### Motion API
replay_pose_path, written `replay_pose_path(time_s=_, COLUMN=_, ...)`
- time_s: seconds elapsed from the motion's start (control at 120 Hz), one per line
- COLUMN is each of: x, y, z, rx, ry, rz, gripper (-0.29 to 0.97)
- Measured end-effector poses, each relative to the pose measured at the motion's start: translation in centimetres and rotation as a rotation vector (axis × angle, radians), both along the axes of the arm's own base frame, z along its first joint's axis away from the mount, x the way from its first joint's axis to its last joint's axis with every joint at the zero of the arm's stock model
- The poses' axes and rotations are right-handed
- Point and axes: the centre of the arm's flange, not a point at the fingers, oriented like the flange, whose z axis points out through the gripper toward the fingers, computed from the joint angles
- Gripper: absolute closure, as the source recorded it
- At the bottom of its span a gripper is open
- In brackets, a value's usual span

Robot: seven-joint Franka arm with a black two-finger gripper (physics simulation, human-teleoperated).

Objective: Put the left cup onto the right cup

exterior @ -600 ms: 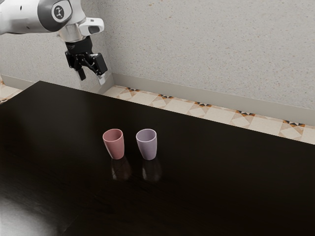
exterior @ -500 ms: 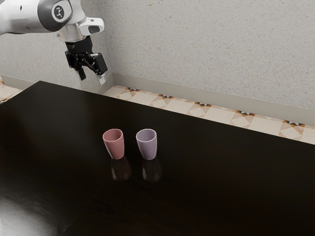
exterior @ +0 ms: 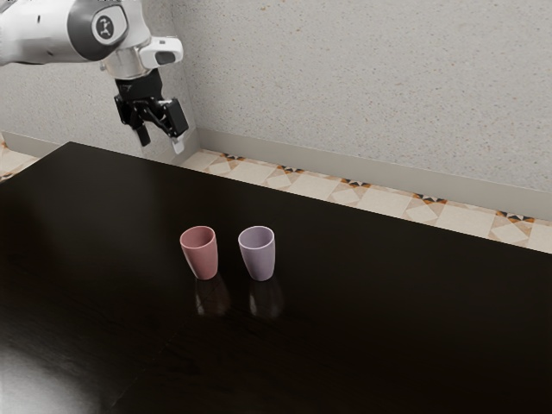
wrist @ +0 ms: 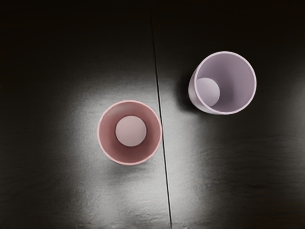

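Hanging above the table's far edge at the exterior view's upper left, the tool (exterior: 160, 136) has its two black fingers spread with nothing between them, well apart from both cups. It is carried by the white and grey arm (exterior: 52, 30). The table (exterior: 388, 328) is dark, almost black and glossy, and gives faint reflections just in front of each cup. The pink cup (exterior: 199, 252) stands upright near the table's middle, with the lilac cup (exterior: 257, 253) just beside it toward the exterior view's right, the two not touching. Behind the table runs a pale speckled wall (exterior: 388, 78) with a light skirting (exterior: 362, 164) and a floor (exterior: 388, 203) of beige tiles with small dark patterned corners. From the wrist view both cups are seen from above, mouths open and empty. The pink cup (wrist: 129, 132) sits in a pale sheen on the dark surface. A thin straight seam (wrist: 159, 119) in the tabletop passes between it and the lilac cup (wrist: 224, 82).
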Motion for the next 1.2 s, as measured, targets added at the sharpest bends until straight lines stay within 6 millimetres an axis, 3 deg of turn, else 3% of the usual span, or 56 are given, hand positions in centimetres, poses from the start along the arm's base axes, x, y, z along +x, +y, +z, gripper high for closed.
replay_pose_path(time_s=0.408, x=-1.2, y=0.6, z=-5.5, rx=0.007, ry=0.065, rz=0.013, gripper=0.0)
replay_pose_path(time_s=0.775, x=1.2, y=1.5, z=-10.5, rx=0.052, ry=0.072, rz=0.023, gripper=0.0)
replay_pose_path(time_s=0.925, x=1.9, y=3.0, z=-12.9, rx=0.041, ry=0.084, rz=0.055, gripper=0.0)
replay_pose_path(time_s=1.2, x=2.9, y=3.5, z=-15.5, rx=0.046, ry=0.08, rz=0.036, gripper=0.0)
